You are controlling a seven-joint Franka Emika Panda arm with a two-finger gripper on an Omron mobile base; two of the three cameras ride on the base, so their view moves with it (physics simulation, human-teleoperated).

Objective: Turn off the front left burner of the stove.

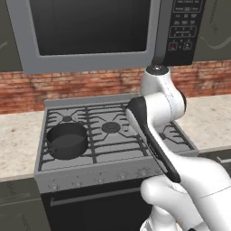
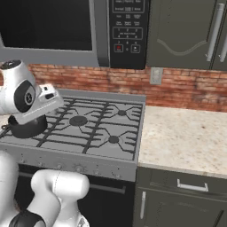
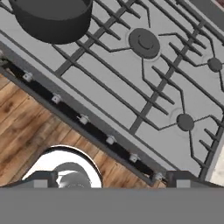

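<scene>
The grey steel stove has black grates. A dark pot stands on its front left corner and hides the front left burner beneath it. Small knobs run along the front panel. My gripper hovers high above the stove's front edge. It is open, its fingertips are far apart, and nothing is between them. The white hand hangs near the middle of the stove's front edge.
The larger central burner lies right of the pot. A microwave hangs above the stove. Speckled counters flank the stove on the left and right. Wooden floor lies before the oven door.
</scene>
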